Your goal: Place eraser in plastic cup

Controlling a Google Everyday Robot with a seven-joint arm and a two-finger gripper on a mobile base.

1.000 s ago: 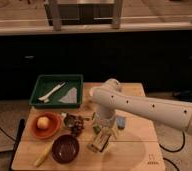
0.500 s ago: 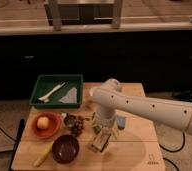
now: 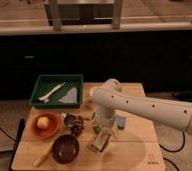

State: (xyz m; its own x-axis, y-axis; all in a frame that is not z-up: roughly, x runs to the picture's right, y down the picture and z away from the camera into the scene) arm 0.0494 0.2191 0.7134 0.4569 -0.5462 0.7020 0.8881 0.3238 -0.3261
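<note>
My white arm reaches in from the right and bends down over the middle of the wooden tabletop. The gripper hangs low over the table, just right of the dark maroon bowl. A small blue-grey block, possibly the eraser, lies on the table just right of the wrist. No plain white cup shows; the arm and wrist cover the spot beneath them.
A green tray with a white utensil stands at the back left. An orange bowl holding a yellow fruit is at the left. A dark clump of small items and a yellow object lie nearby.
</note>
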